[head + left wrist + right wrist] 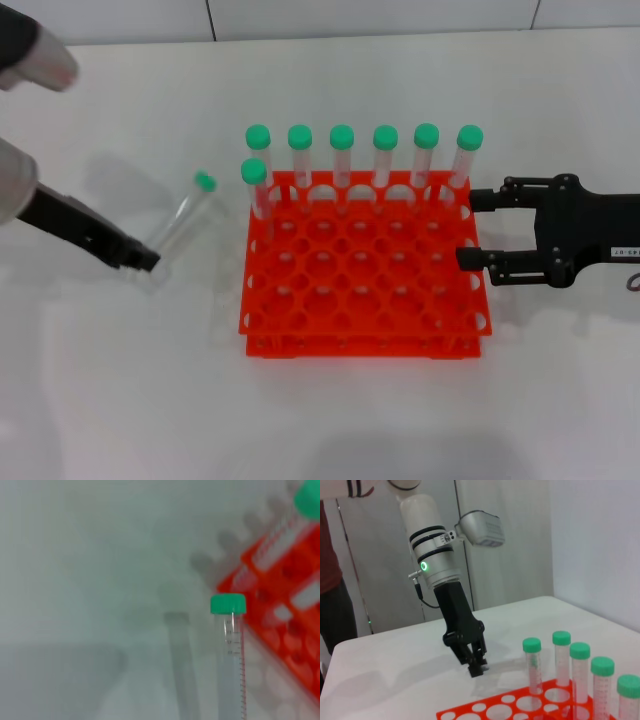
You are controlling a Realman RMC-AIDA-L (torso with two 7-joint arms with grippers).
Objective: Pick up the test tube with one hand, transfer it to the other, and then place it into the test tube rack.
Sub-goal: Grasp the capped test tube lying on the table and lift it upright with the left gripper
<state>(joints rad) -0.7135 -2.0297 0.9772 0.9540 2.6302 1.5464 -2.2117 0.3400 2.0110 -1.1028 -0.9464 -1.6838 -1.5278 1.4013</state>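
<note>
The test tube rack (pixel 365 270) stands mid-table, its near rows empty for insertion. At its right edge the right gripper (pixel 470 228) waits with fingers spread, ready for the transfer. Toward the table's left edge the left gripper (pixel 145 261) apparently pinches the test tube (pixel 185 215) by its base, cap tilted up toward the rack. Seven capped tubes (pixel 363 155) fill the far rows.

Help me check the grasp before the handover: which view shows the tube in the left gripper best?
The head view: the test tube shows whole, cap up, tilted toward the test tube rack, its lower end in the left gripper. The left wrist view shows only cap and upper body. In the right wrist view, the tube cannot be made out.
</note>
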